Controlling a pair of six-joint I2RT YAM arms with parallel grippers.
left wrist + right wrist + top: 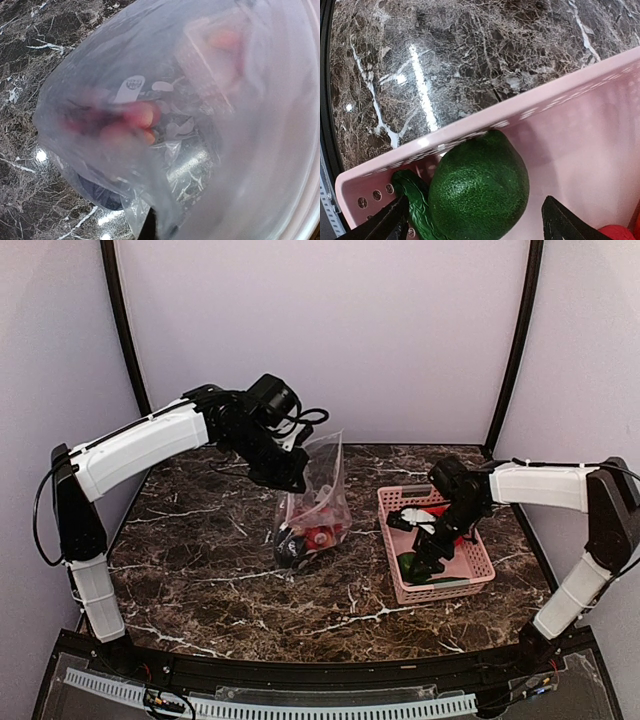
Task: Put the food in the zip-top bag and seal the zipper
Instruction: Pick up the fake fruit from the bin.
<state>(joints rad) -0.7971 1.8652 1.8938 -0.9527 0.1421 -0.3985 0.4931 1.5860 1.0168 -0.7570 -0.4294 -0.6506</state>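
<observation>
The zip-top bag (322,490) stands upright on the marble, its top corner pinched by my left gripper (297,478), which is shut on the plastic. Food lies in its bottom: red pieces (318,536) and a dark eggplant (288,546). In the left wrist view the bag (210,100) fills the frame, with red pieces (140,116) blurred behind it. The zipper is too blurred to pick out. My right gripper (425,562) is down in the pink basket (400,502), open, its jaws either side of a round green fruit (480,190).
Beside the green fruit in the basket (520,107) lie a long dark green vegetable and a red piece (618,233). The fruit rests against the basket's wall. Dark marble table (200,560) stretches left and in front of the bag.
</observation>
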